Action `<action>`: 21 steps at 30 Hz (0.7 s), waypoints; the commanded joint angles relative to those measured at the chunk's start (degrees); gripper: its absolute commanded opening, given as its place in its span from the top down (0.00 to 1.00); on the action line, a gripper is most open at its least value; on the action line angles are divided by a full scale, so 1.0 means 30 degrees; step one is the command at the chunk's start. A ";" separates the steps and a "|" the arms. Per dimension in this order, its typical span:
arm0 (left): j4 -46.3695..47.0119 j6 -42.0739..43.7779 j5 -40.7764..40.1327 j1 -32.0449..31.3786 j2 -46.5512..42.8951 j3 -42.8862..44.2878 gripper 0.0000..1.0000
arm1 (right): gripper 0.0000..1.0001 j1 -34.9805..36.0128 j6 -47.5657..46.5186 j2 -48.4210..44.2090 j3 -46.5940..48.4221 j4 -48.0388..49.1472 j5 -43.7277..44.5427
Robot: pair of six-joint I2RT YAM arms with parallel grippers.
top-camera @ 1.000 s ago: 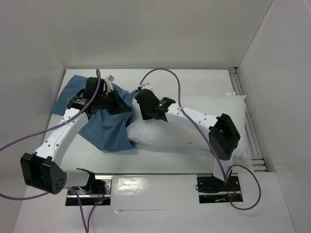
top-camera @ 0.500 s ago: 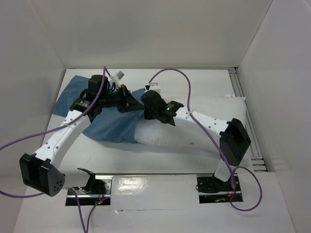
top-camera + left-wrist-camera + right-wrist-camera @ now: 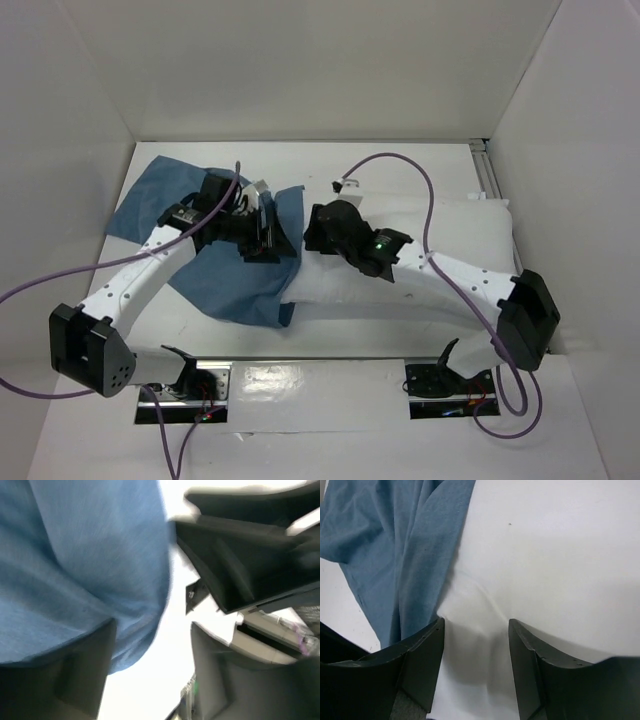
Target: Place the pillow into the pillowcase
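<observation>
Both my grippers just let go. A few secs ago the left gripper [image 3: 270, 235] and right gripper [image 3: 316, 232] were clamped shut over the limp, wrinkled medium-blue cloth pillowcase [image 3: 225, 285]. Now both jaw pairs stand spread w/ nothing pinched. In the right wrist view my fingers [image 3: 420, 660] sit apart, just over the big plump white rectangular fabric pillow [image 3: 545, 555], w/ the blue edge lying beside the L finger. The left wrist view is blurry, but the jaws are apart there too. Blue cloth drapes against one finger, not gripped.

Also changed: the pillowcase's R edge has shifted rightward and now laps over the pillow's left end. Both arms have shifted rightward, close to that seam. The pillow lies across the right half of the white table [image 3: 400, 165], mostly uncovered. The rest of the case is spread out to the left.

My read: one tug done, so this is a regrip pause. Can't tell if the pillow's end is actually inside the opening or just under a flap. Most of the stuffing is still to do.
</observation>
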 commanded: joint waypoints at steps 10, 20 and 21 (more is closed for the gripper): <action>-0.2016 0.2370 -0.4900 0.0808 0.6586 1.1840 0.24 | 0.19 -0.0211 -0.2354 -0.0236 0.4766 -0.5368 0.3236; -0.6706 0.3101 -1.0058 0.0222 1.6114 2.1114 0.16 | 0.06 -0.4225 -0.4669 0.2377 0.9052 -1.0290 0.1361; -0.6909 0.3102 -1.0290 0.0222 1.6407 2.1116 0.16 | 0.06 -0.4459 -0.4671 0.2377 0.9052 -1.0525 0.1361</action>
